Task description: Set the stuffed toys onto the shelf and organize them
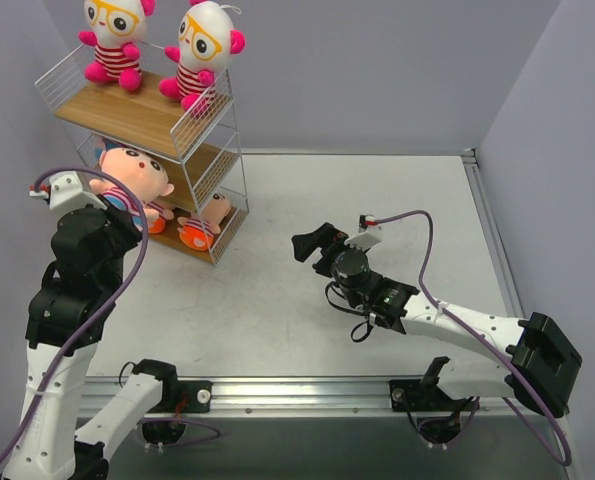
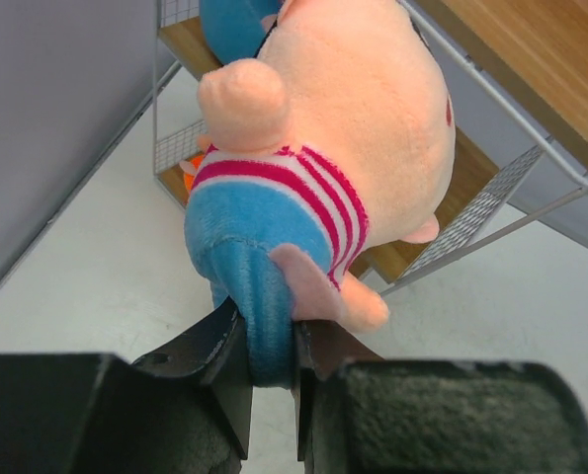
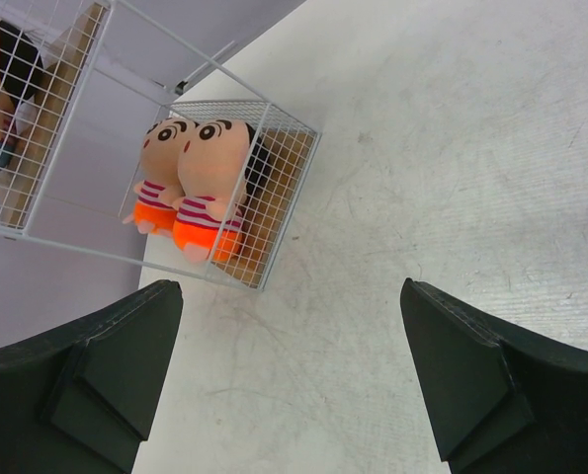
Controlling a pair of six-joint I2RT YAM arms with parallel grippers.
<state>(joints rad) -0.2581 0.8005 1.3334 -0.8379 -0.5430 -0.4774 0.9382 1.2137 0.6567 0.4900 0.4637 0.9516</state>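
Step in hand: shelving a blue-bottomed toy [image 2: 333, 148]. The left claw [image 2: 269, 346] is clamped on the blue fabric at the toy's lower end, jaws pinching a fold of it. The toy hangs out in front of the claw, head toward the shelf [image 1: 127, 115]. In the overhead view it sits at the open front of the middle tier, at the left end, and I cannot tell whether it touches the board yet. The top tier holds two white-headed toys [image 1: 117, 35] [image 1: 205, 50], upright and side by side. The bottom tier holds two orange-bottomed toys [image 3: 155, 173] [image 3: 210, 178], shoulder to shoulder against the mesh end. Another blue shape [image 2: 229, 20] shows on the middle tier behind the held toy, probably its partner. The right claw [image 3: 286, 296] hangs over the table [image 1: 377, 200], jaws spread wide, holding nothing, well apart from the shelf. Judgement: placement is near its end, and this looks like the last toy to go in. The next move calls for pushing the toy further in over the middle board, beside the other blue one. It should be set down on its seat before letting go, with the claw kept clear of the wire frame. Risk: the head is heavy and the grip is on cloth only, so the toy may tip forward on release.
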